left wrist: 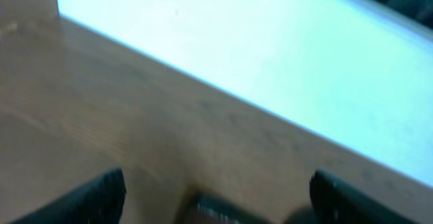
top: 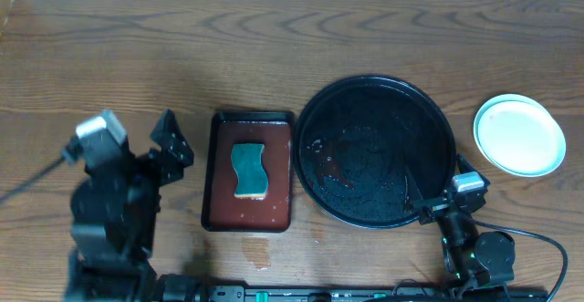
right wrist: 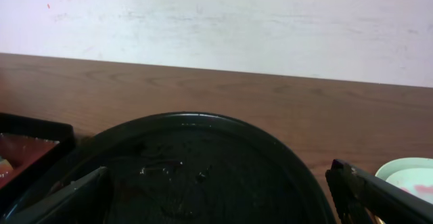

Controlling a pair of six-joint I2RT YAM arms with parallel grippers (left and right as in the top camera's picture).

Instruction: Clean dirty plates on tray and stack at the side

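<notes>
1. Your right gripper (right wrist: 220, 173): fingers spread wide with nothing between them. It hovers well above the near right rim of the tray.
2. The tray (top: 315, 110): round and black with a raised rim. It lies directly ahead of your right fingers and partly beneath them. Its floor is wet with streaks and droplets.
3. The plates (top: 520, 135): pale with a mint rim. They rest on the table (top: 137, 56), ahead and to the right of your right gripper, just off the tray's rim and not touching it. You cannot tell how many are stacked.
4. Your left gripper (left wrist: 218, 176): fingers spread wide and holding nothing, over bare wood.
5. Reddish-brown tray (top: 219, 192): rectangular, to the right of your left gripper, between it and the black tray. It holds a teal sponge (top: 248, 167).
6. Wet patch (top: 257, 250): on the table, just near of the reddish-brown tray.
</notes>
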